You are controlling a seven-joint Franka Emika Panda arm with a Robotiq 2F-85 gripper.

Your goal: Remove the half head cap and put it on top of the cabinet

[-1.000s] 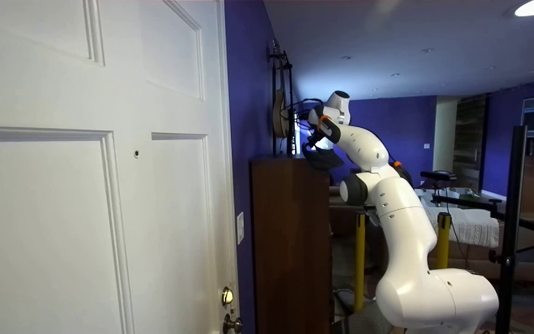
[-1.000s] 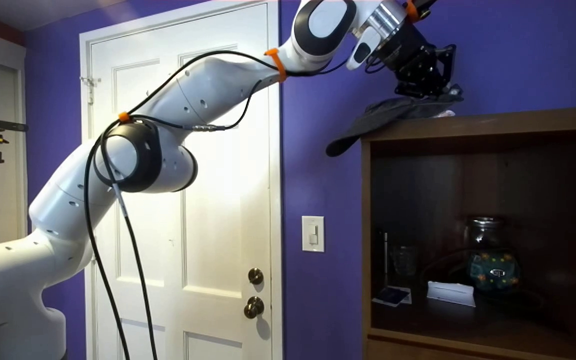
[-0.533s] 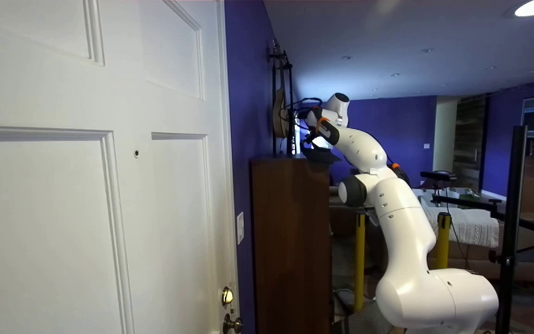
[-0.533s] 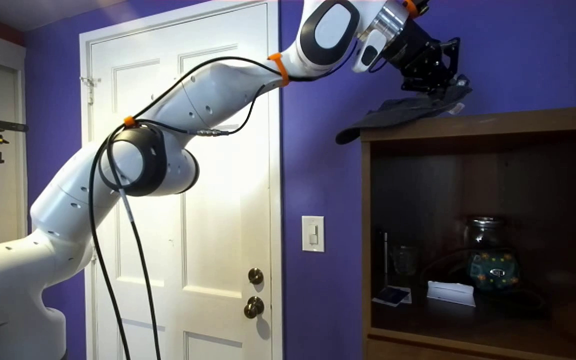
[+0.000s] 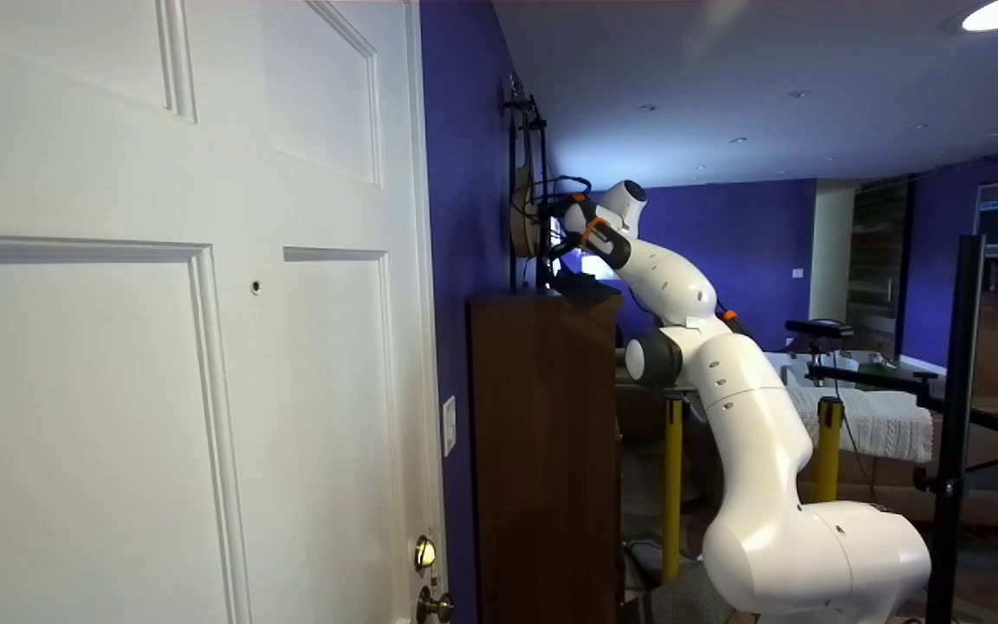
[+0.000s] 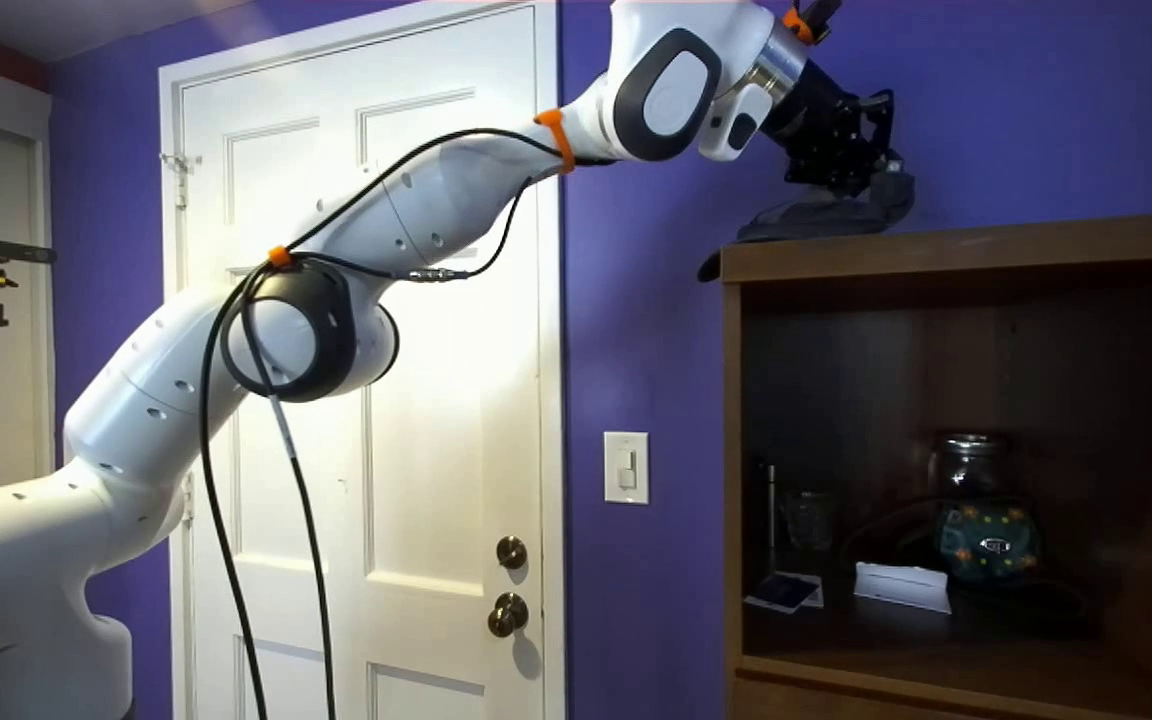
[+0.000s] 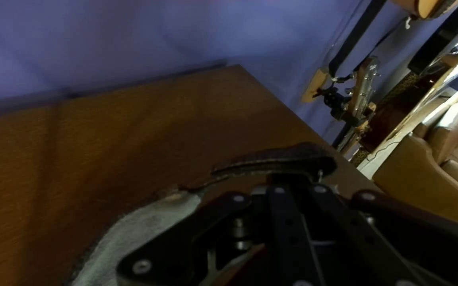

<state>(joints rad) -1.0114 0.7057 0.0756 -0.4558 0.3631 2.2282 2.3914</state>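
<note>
Farther over the brown cabinet (image 5: 542, 451), the white arm (image 6: 446, 205) and the dark cap (image 6: 806, 220) have been moved. In both exterior views, the cap is held right at the cabinet's top, with its brim (image 6: 709, 267) poked out past the edge. The end away from the brim is pinched by the gripper (image 7: 299, 190). On the shelf (image 6: 896, 640) inside, a flowery bag (image 6: 981, 550) is seen near a jar (image 6: 969, 462).

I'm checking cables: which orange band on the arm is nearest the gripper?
In an exterior view, the uppermost band, by the silver collar; the middle band and lowest band sit farther back along the arm.
</note>
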